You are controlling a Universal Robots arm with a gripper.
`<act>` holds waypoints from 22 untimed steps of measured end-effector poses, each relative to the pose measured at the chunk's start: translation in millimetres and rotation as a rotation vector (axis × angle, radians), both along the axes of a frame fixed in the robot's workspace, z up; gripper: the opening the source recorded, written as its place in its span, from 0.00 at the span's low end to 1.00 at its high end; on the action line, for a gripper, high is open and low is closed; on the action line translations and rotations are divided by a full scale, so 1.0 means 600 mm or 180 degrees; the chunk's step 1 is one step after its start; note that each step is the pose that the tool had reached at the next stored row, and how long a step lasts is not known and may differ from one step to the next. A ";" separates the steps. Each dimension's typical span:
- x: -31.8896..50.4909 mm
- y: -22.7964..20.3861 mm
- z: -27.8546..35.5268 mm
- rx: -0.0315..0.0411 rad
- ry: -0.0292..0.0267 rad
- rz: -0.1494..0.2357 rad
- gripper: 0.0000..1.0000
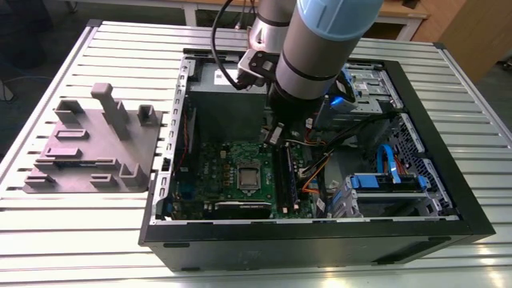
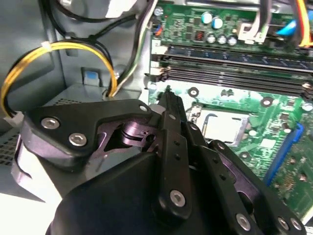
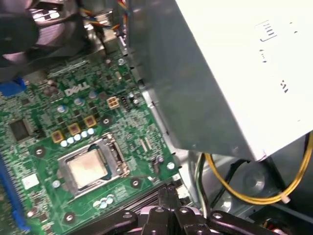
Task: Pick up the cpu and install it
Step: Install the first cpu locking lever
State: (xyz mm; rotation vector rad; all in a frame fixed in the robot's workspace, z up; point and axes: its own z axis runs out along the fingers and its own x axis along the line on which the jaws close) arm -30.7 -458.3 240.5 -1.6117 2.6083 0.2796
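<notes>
Motherboard (image 1: pixel 240 174) served as the landmark, lying green and flat in the floor of the open computer case (image 1: pixel 320 240) on the slatted metal worktop (image 1: pixel 80 240). Off the case toward the exterior view's left stood a grey moulded tray (image 1: pixel 92 150) with upright posts, resting on the worktop and well apart from the board. At the middle of the motherboard sat the silver socket frame (image 1: pixel 249 177), and the cpu (image 1: pixel 249 178) lay flat inside it, its shiny metal top facing up; both wrist views showed the chip seated in the frame (image 2: pixel 226 127) (image 3: pixel 88 168). Above the board's far edge, near the power supply box (image 3: pixel 230 73), the arm (image 1: pixel 320 48) reached down into the case. The end effector (image 2: pixel 168 100) hung over that edge, its black fingers (image 2: pixel 172 147) drawn together to a narrow tip with nothing between them. The cpu lay near the tip but apart from it, not touched, further in toward the board's middle. Beside the socket ran the dark memory slots (image 2: pixel 234 73), and a loop of yellow cable (image 2: pixel 58 49) lay off the board next to the power supply. Toward the exterior view's right of the motherboard sat blue drive brackets (image 1: pixel 388 180) and orange cables (image 1: pixel 313 174).
</notes>
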 end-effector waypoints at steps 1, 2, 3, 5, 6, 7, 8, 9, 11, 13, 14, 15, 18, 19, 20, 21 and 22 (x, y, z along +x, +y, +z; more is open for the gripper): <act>0.000 0.0014 -0.001 0.0000 0.0000 0.0000 0.10; -0.001 0.0023 -0.001 0.0000 0.0000 0.0001 0.10; -0.002 0.0026 -0.001 0.0001 0.0000 0.0002 0.10; -0.008 0.0029 -0.002 0.0000 0.0000 0.0007 0.10; -0.009 0.0033 -0.003 0.0000 0.0000 0.0009 0.10; -0.010 0.0042 -0.003 0.0000 0.0000 0.0010 0.10; -0.011 0.0055 -0.004 0.0000 0.0000 0.0011 0.10; -0.011 0.0073 -0.004 0.0000 0.0000 0.0011 0.10; -0.014 0.0111 -0.006 0.0000 0.0000 0.0011 0.10; -0.017 0.0124 -0.008 0.0001 0.0000 0.0014 0.10; -0.018 0.0123 -0.008 -0.0001 0.0000 0.0017 0.10; -0.018 0.0124 -0.009 -0.0003 0.0000 0.0022 0.10; -0.020 0.0124 -0.009 -0.0077 0.0000 0.0039 0.10; -0.020 0.0124 -0.009 -0.0125 0.0001 0.0042 0.10; -0.020 0.0124 -0.009 -0.0171 0.0001 0.0044 0.10; -0.021 0.0124 -0.009 -0.0206 0.0001 0.0045 0.10; -0.022 0.0124 -0.009 -0.0224 0.0001 0.0046 0.10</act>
